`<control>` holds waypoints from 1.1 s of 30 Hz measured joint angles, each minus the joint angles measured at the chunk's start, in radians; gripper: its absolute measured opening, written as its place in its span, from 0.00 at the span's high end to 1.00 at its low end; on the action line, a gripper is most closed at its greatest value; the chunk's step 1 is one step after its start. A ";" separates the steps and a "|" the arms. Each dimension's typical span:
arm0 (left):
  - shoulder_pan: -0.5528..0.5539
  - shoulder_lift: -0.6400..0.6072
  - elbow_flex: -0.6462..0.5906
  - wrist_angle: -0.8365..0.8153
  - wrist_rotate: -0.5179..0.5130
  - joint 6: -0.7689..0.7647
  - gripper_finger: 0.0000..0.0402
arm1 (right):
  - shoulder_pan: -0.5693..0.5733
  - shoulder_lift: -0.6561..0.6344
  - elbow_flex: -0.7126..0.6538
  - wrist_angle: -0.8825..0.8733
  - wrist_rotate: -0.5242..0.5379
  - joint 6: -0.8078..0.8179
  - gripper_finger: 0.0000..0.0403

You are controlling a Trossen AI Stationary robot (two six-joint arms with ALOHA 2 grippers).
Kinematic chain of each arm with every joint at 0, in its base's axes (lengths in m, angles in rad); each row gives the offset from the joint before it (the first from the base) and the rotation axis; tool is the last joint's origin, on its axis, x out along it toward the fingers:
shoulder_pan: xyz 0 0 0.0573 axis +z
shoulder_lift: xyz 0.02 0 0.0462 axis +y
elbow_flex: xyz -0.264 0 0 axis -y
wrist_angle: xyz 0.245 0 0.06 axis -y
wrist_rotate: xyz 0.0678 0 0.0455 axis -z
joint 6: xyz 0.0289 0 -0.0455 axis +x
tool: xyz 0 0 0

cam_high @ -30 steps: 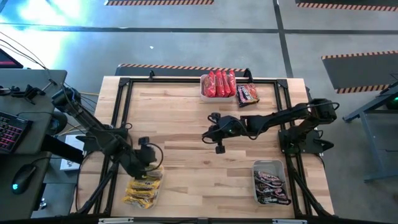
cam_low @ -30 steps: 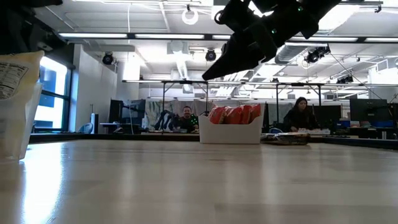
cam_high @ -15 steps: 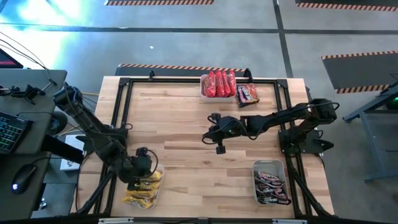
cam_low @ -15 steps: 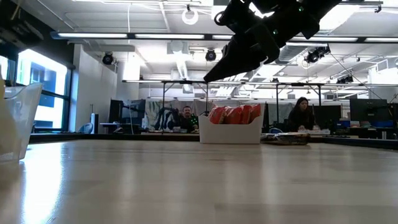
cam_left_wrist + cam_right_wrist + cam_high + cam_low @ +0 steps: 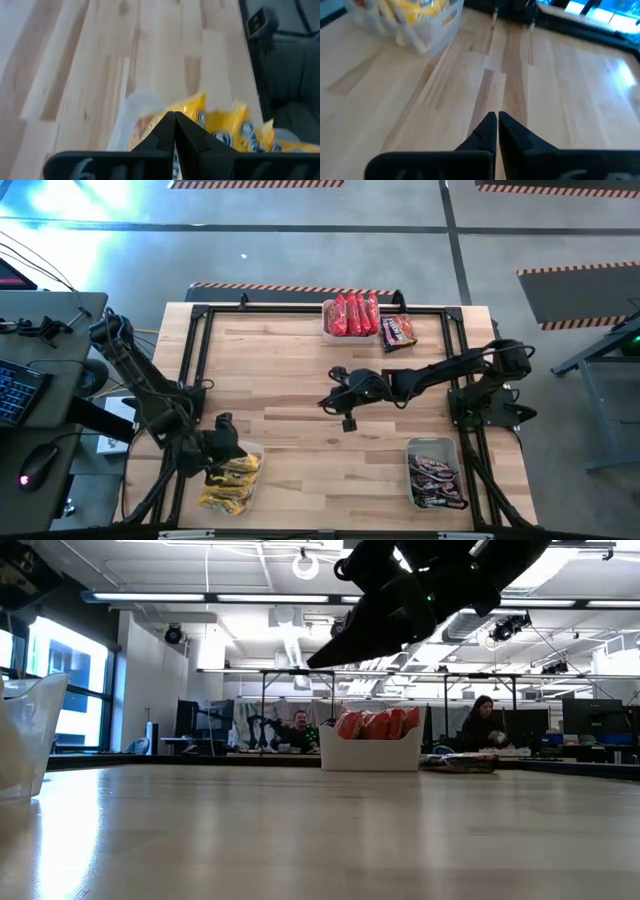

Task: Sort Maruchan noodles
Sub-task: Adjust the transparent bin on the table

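Yellow noodle packets lie in a clear tub at the worktop's near left corner, red ones and brown ones in other tubs. Left hand, pressed together, hangs over the yellow ones; right hand, pressed together, hangs mid-worktop.

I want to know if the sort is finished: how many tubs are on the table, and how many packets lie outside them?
Clear tubs: 3: tub of red packets, tub of yellow packets, tub of dark brown packets
Loose packets: 1: dark brown packet beside the red tub
Total: 4
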 joint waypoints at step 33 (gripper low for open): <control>0.303 -0.087 -0.247 0.249 0.290 0.336 1.00 | 0.010 0.161 0.000 0.237 0.000 0.053 1.00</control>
